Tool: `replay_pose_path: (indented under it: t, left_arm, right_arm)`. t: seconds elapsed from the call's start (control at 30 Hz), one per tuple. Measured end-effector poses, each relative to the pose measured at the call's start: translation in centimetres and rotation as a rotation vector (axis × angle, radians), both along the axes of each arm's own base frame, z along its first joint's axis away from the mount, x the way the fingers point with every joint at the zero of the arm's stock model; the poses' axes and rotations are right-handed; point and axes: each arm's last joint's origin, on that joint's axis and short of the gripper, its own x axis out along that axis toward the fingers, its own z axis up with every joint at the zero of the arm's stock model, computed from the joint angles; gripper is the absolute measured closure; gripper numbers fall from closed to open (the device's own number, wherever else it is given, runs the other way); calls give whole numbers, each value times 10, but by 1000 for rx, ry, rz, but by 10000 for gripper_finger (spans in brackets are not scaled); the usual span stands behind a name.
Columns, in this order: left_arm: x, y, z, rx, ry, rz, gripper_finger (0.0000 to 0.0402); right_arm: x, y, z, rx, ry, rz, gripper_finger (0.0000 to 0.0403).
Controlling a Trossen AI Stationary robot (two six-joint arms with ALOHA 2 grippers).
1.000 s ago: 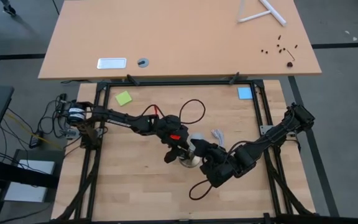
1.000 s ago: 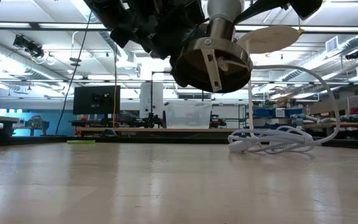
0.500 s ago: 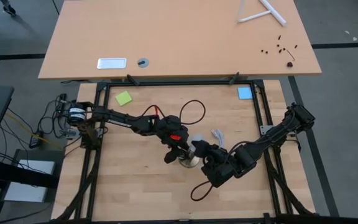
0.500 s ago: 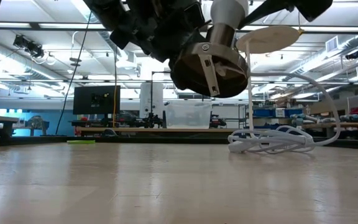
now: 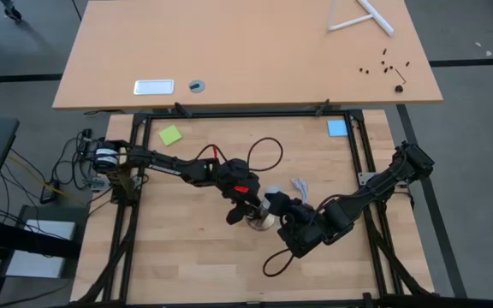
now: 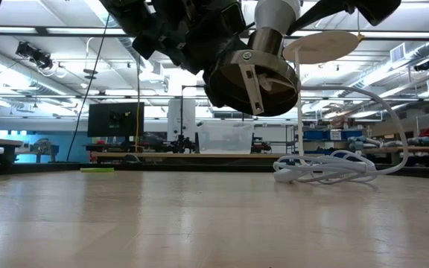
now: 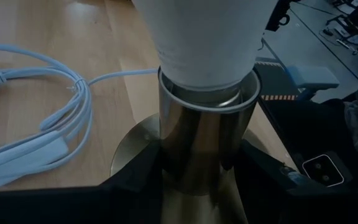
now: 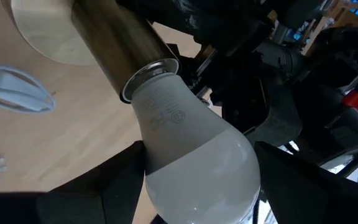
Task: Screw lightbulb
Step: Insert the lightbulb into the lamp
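Big workshop (image 6: 51, 97) — ceiling strip lights (image 6: 110, 15)

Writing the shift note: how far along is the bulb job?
Done: the white frosted bulb has its neck seated in the brass metal socket. In hand: the left gripper clamps the socket, lifted off the wooden table; the right gripper straddles the bulb. Left: finish turning, release.

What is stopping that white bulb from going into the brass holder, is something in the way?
Nothing visible is. The lightbulb already has its narrow end inside the mouth of the brass socket, which the left gripper clamps. The right gripper has its fingers on either side of the bulb.
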Motion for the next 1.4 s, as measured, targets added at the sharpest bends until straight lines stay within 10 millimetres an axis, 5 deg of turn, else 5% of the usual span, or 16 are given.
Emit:
replay_pose_path:
  t: [1.4]
  left_arm:
    - [-3,-1,-6,183,40,90,243]
  right_arm:
    - [12,-13,-6,469,-60,-156,112]
